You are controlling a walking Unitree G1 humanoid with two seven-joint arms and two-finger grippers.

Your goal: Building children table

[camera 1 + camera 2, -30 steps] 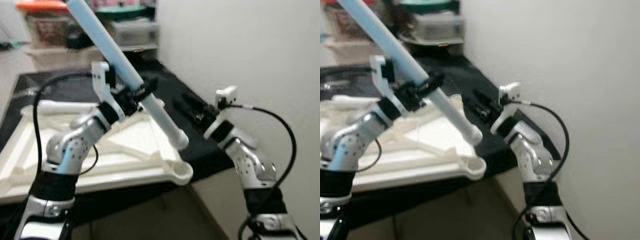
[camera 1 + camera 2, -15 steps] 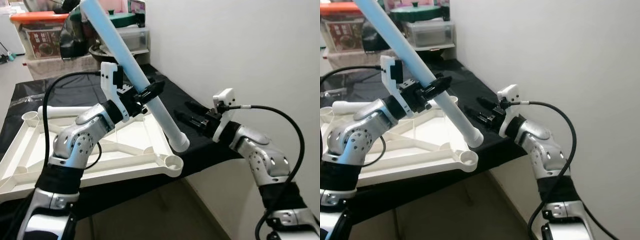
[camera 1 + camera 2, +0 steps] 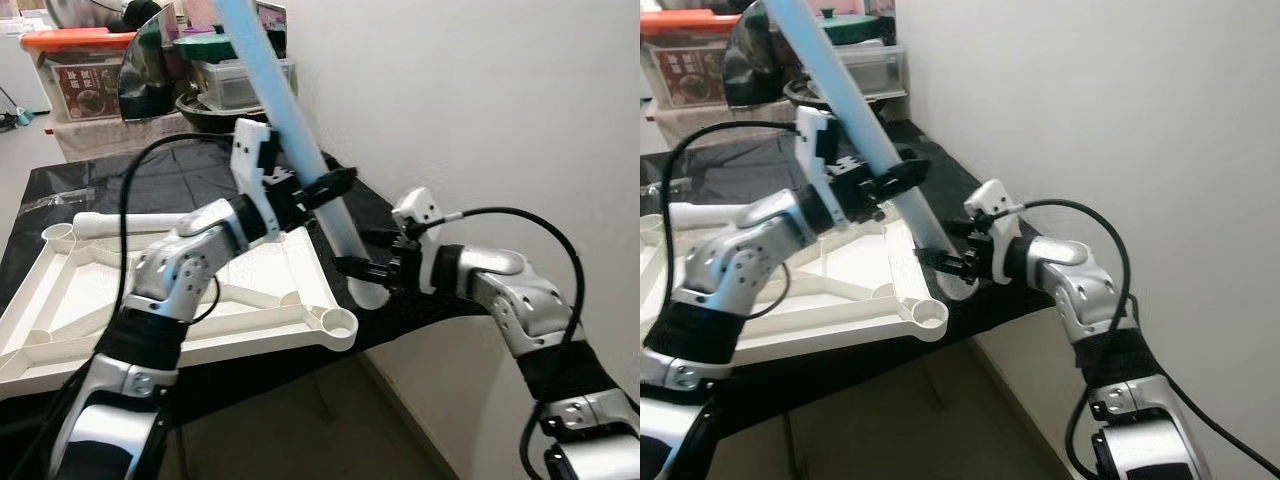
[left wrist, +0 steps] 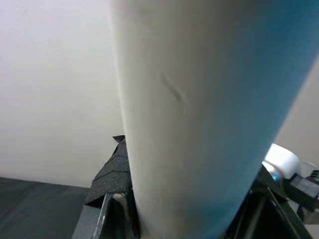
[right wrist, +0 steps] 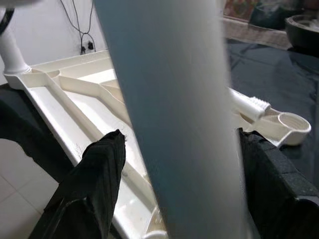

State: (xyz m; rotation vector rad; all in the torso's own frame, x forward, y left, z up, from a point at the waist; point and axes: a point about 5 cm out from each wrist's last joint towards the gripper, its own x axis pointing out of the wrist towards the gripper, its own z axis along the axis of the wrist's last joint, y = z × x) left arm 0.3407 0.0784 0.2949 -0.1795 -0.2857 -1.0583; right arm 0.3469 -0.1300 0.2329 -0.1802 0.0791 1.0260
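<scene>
Table leg (image 3: pixel 290 120), a long pale blue tube, is held tilted at frame centre, pinched by the left gripper (image 3: pixel 318 188). The right gripper (image 3: pixel 362 252) is spread around its lower end, above the white tabletop (image 3: pixel 180 300) on the black desk (image 3: pixel 120 180).

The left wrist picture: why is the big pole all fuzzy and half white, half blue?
In the left wrist view the pole sits very close to the lens, so it looks soft; in the left eye view the left claw holds it, sharper.

One pale blue table leg (image 3: pixel 290 120), two white legs (image 3: pixel 135 222), one white tabletop frame (image 3: pixel 180 325), two grippers, left (image 3: pixel 322 188) and right (image 3: pixel 362 268).
</scene>
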